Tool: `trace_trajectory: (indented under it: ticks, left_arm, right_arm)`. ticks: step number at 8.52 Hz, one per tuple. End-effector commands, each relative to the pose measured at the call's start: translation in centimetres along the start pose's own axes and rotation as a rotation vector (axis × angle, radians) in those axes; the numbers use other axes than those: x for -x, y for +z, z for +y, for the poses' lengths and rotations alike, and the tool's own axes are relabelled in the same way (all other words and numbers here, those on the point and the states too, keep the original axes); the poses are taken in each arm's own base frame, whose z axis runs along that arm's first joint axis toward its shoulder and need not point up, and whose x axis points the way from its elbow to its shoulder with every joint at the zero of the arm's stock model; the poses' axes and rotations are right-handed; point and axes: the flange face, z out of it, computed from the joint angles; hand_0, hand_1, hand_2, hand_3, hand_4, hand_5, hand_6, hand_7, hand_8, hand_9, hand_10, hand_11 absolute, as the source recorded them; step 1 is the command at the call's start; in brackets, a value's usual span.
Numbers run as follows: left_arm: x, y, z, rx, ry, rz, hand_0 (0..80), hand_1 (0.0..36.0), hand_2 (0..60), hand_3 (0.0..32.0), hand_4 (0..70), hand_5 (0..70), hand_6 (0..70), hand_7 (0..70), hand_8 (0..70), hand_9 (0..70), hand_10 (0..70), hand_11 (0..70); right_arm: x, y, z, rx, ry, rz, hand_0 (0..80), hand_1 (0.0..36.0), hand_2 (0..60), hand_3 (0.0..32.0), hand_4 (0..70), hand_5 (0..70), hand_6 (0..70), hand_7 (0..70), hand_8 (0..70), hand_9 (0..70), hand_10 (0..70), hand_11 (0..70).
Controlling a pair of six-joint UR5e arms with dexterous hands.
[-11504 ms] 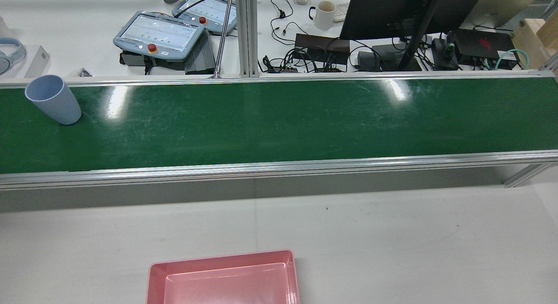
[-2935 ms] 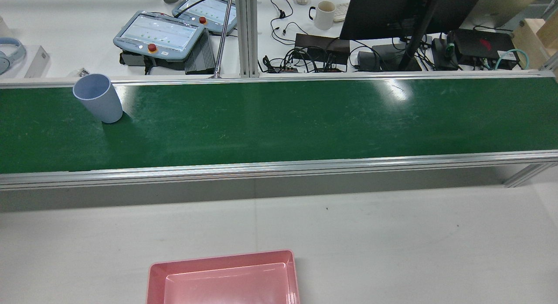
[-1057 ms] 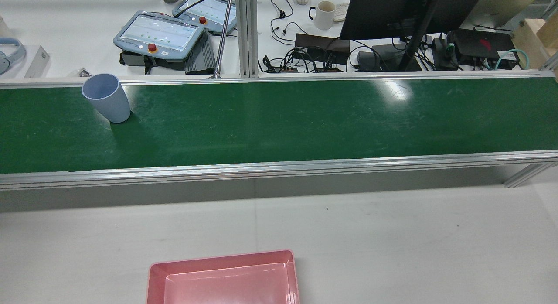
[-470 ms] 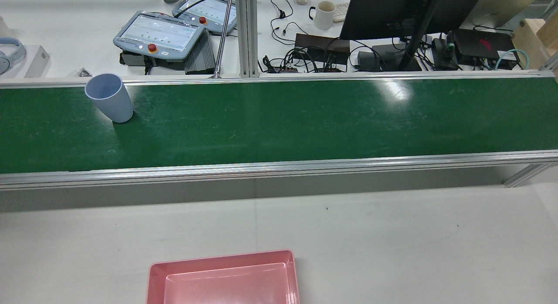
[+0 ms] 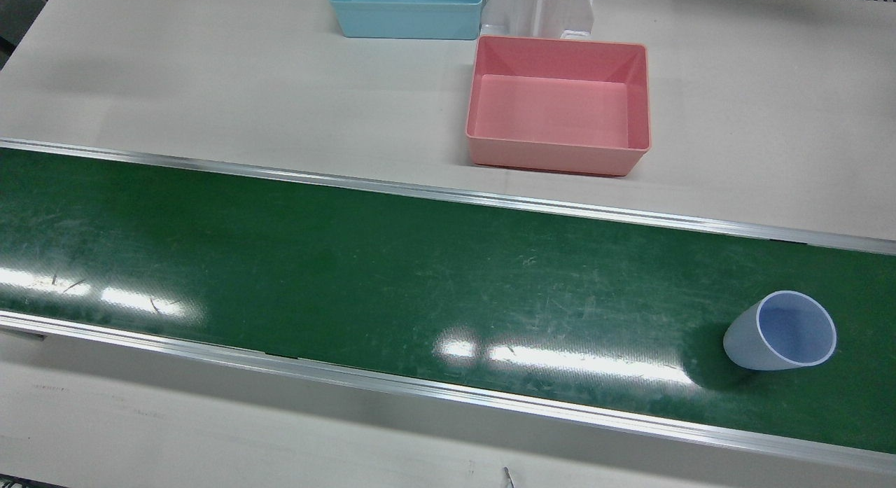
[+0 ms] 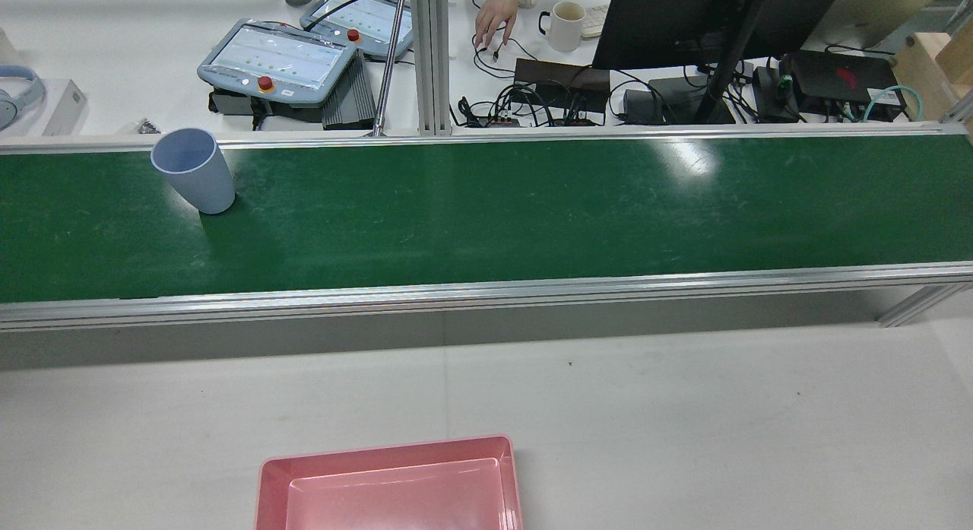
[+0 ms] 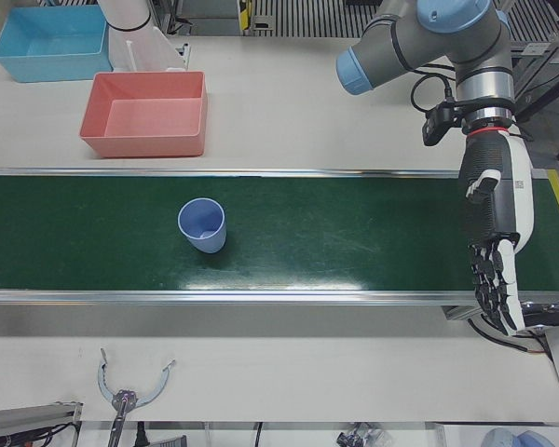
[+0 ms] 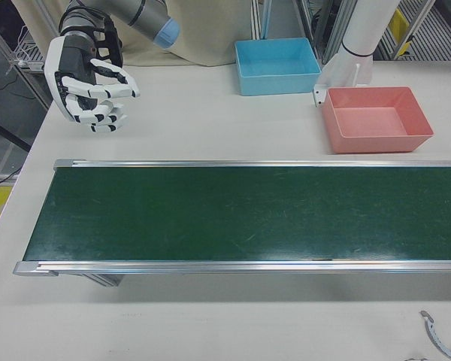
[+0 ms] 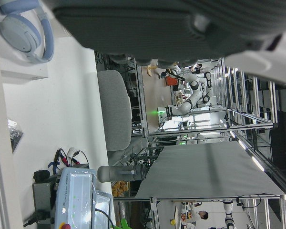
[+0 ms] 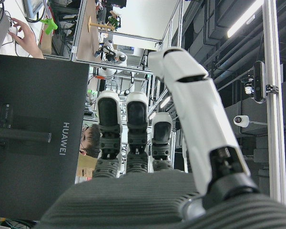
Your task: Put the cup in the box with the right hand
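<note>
1. Since the earliest rear view, your cup (image 6: pixel 193 169) has ridden along the belt (image 6: pixel 486 211) from its left end toward the middle; half a second ago it was barely short of where it is now.
2. It stands upright by the belt's far edge, mouth up, nothing touching it.
3. Your right hand (image 8: pixel 90 83) waits off the belt's other end, above the worktop (image 8: pixel 195 128), fingers curled loosely, holding nothing. That looks like a waiting pose until the cup comes within reach.
4. Your left hand (image 7: pixel 494 247) hangs over its own belt end, fingers straight, empty.
5. Your box (image 5: pixel 558 103) sits empty near the worktop's robot-side edge, ready to receive.
6. A person's hand (image 6: pixel 494 13) rests on the desk beyond.
</note>
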Motion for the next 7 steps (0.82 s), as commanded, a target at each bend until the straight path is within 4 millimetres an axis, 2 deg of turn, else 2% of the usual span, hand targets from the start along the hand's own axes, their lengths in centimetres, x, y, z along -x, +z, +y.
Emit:
trace_trajectory:
  ticks: [1,4,7]
  left_arm:
    - [-0.05,-0.01,-0.01,0.0,0.0,0.002,0.0,0.0,0.0,0.0,0.0,0.0,0.0,0.0,0.0,0.0,0.0,0.0]
    - [-0.04,-0.03,-0.02,-0.002,0.0,0.0,0.0,0.0,0.0,0.0,0.0,0.0,0.0,0.0,0.0,0.0,0.0,0.0]
    - [-0.04,-0.01,-0.01,0.0,0.0,0.0,0.0,0.0,0.0,0.0,0.0,0.0,0.0,0.0,0.0,0.0,0.0,0.0]
  right_arm:
    - [0.0,0.0,0.0,0.0,0.0,0.0,80.0,36.0,29.8,0.0,29.8,21.2,21.9,70.0,44.3,56.2,34.4,51.8]
    - [0.0,0.0,0.0,0.0,0.0,0.0,80.0,36.0,32.0,0.0,30.9,21.2,22.2,70.0,44.5,56.7,34.8,52.3]
    - [0.0,0.0,0.0,0.0,0.0,0.0,80.0,36.0,31.8,0.0,30.5,21.2,22.0,70.0,44.4,56.4,34.6,52.1]
